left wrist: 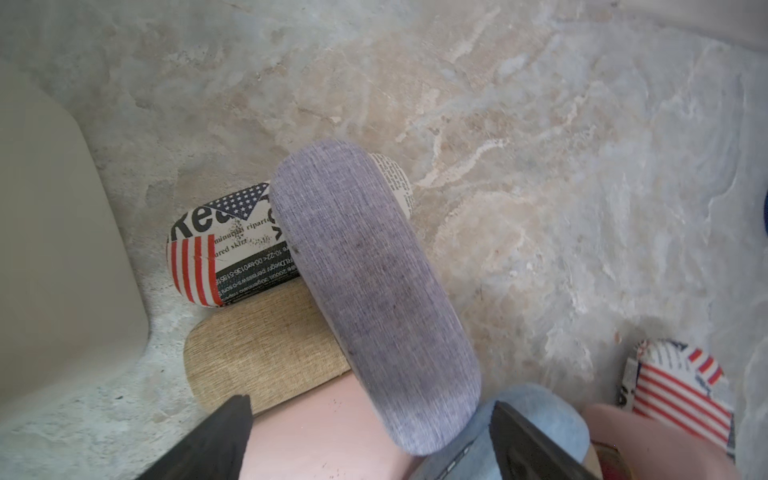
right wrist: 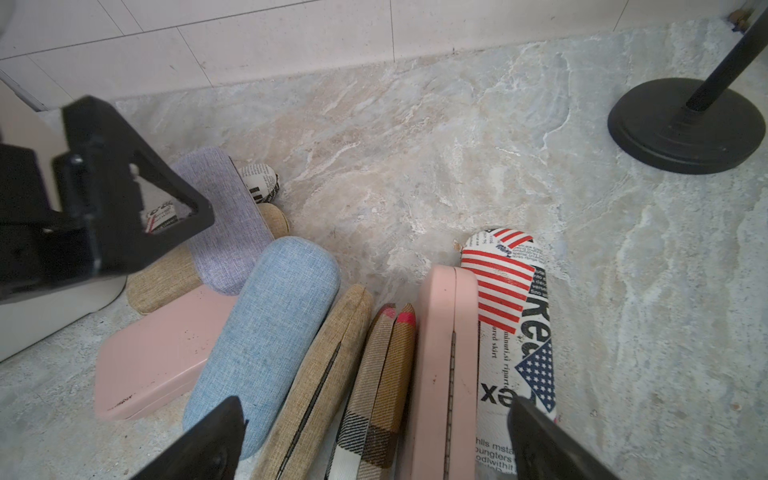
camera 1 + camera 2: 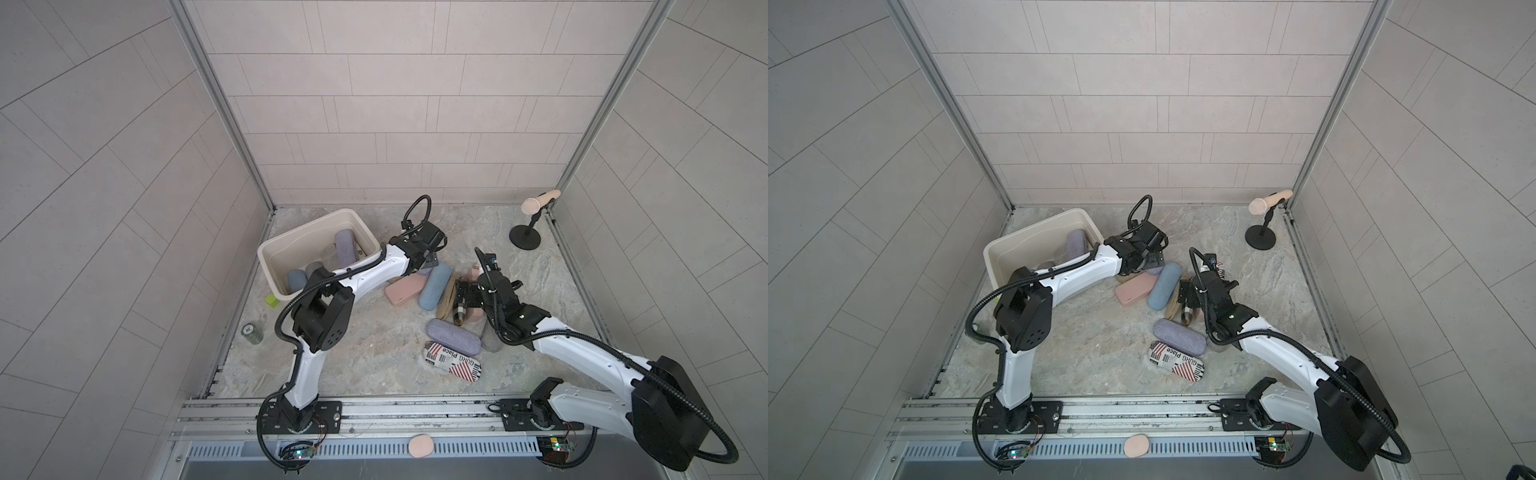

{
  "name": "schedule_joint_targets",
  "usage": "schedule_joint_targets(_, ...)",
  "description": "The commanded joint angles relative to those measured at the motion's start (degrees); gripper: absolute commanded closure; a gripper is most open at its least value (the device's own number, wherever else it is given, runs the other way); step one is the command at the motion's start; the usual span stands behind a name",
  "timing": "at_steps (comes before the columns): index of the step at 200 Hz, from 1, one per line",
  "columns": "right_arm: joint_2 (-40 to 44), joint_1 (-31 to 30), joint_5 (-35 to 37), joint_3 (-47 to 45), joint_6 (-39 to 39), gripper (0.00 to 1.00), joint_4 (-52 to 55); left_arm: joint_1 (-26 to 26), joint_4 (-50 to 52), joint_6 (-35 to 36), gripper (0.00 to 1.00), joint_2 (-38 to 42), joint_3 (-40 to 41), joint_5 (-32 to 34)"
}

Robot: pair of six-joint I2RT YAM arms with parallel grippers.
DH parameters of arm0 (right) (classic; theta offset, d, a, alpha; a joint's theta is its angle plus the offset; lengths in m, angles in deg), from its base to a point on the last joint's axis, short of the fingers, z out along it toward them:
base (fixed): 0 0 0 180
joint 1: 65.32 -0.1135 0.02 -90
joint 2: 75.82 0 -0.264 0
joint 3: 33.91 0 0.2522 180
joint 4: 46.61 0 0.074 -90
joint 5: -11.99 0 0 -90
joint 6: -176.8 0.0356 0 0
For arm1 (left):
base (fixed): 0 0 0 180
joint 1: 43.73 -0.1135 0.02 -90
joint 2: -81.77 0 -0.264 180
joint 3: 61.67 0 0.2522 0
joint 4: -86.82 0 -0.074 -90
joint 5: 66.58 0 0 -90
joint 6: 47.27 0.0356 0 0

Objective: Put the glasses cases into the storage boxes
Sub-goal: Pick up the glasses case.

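A few glasses cases (image 3: 347, 248) were found in the storage box (image 3: 286, 257); many were left on the table (image 3: 374, 353). The left gripper (image 1: 374, 440) and right gripper (image 2: 378, 436) were held wide open, empty.

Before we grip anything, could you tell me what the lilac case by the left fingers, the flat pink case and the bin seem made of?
Lilac case: woven fabric, matte; heathered weave.
Flat pink case: smooth, probably plastic or faux leather; no weave.
Bin: likely moulded plastic; uniform cream, rounded rim.
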Motion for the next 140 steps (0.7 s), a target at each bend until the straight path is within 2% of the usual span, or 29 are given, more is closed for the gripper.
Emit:
schedule_joint_targets(1, 2.2, 0.2, -0.3, -0.4, 0.1, 0.0, 0.3, -0.3, 0.4, -11.6, 0.0, -1.2, -4.4, 5.6)
schedule_joint_targets(23, 3.1, 0.2, -0.4, -0.5, 0.1, 0.0, 0.4, -1.0, 9.0, -16.7, 0.0, -5.5, -12.1, 7.4)
schedule_joint_targets(47, 3.8, 0.2, -0.6, -0.6, -0.1, 0.0, 0.5, -1.5, 13.9, -18.7, 0.0, -10.3, -19.1, 5.3)
schedule_joint_targets(84, 4.7, 0.2, -0.9, -0.8, -0.2, 0.0, 0.5, -3.2, 15.6, -22.8, 0.04, -13.0, -20.9, 2.5)
schedule_joint_targets(140, 4.3, 0.2, -1.3, -0.8, 0.2, 0.0, 0.2, -4.2, 18.9, -22.6, 0.06, -19.2, -27.0, 1.2)
